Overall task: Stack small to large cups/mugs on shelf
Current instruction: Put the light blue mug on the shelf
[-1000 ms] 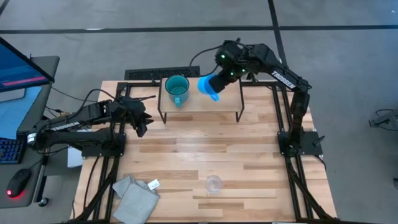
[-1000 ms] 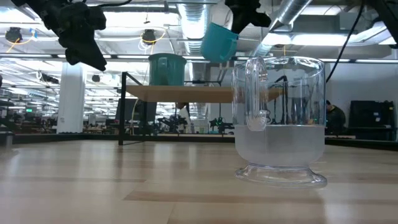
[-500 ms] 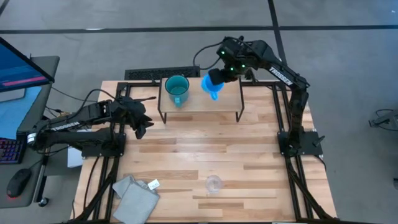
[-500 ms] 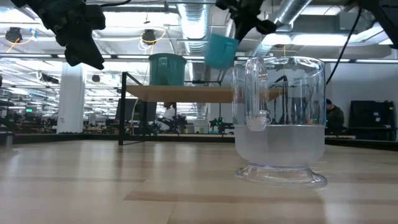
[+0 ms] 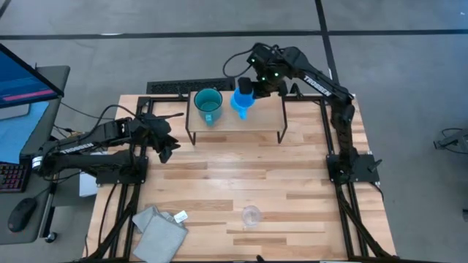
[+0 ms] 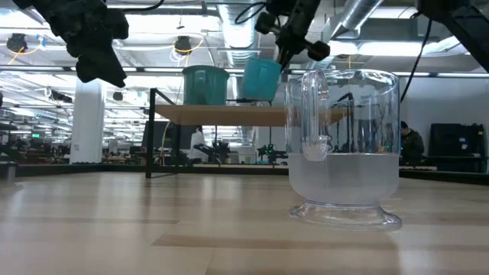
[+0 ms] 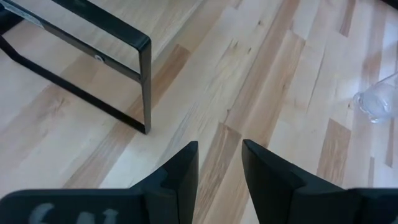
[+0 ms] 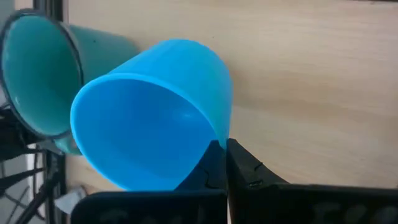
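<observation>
A teal mug (image 5: 208, 104) stands upright on its base at the left end of the light-wood shelf (image 5: 267, 115). My right gripper (image 5: 247, 89) is shut on a bright blue mug (image 5: 242, 103), just right of the teal mug and a little above the shelf top (image 6: 229, 114). A clear cup (image 5: 251, 216) stands on the table near its front edge and looms large in the low view (image 6: 344, 149). My left gripper (image 5: 167, 150) hangs open and empty over the table, left of the shelf. My right gripper holds the blue mug by its wall at the rim (image 8: 219, 134), one finger inside the mug and one finger (image 8: 252, 171) outside. The fingers come from above and the far right, slanting down. The mug hangs nearly upright, mouth up, clear of the shelf (image 6: 262, 76).
A grey folded cloth (image 5: 159, 228) with a white tag (image 5: 180, 216) lies at the table's near left corner. The shelf's black leg frame (image 7: 124, 65) stands close to my left gripper. A monitor (image 5: 22, 73) stands off the table's left side.
My right gripper has gone down toward the shelf and a little toward the teal mug, turning as it went. The blue mug has come from a clear tilt to nearly upright and hangs lower, close beside the teal mug.
</observation>
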